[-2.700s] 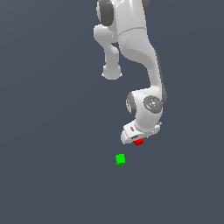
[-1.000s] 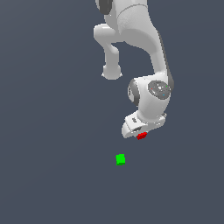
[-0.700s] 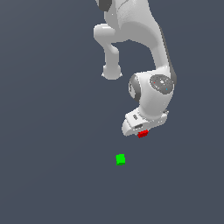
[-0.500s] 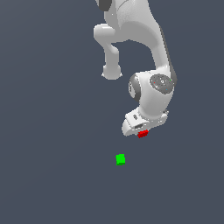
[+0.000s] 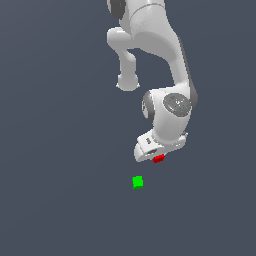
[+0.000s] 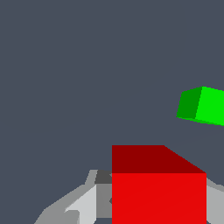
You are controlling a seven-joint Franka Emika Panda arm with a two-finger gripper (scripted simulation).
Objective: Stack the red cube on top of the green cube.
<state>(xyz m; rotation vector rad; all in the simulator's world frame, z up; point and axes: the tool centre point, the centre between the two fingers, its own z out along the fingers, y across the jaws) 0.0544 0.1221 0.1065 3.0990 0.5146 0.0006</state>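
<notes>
The red cube (image 5: 158, 158) sits between the fingers of my gripper (image 5: 156, 155), which is shut on it under the white hand. The green cube (image 5: 138, 182) lies alone on the dark grey floor, apart from the gripper, lower and toward the exterior view's left. In the wrist view the red cube (image 6: 158, 188) fills the foreground with a grey finger (image 6: 81, 205) beside it. The green cube (image 6: 202, 105) shows further off, with a clear gap between the two cubes.
The white arm (image 5: 170, 65) rises from the gripper toward the top of the exterior view. The floor (image 5: 60, 150) is plain dark grey, with nothing else on it in view.
Over the earlier frames the gripper carried the red cube slightly up and to the exterior view's right. It has now shifted back down and left, toward the green cube, which has not moved.
</notes>
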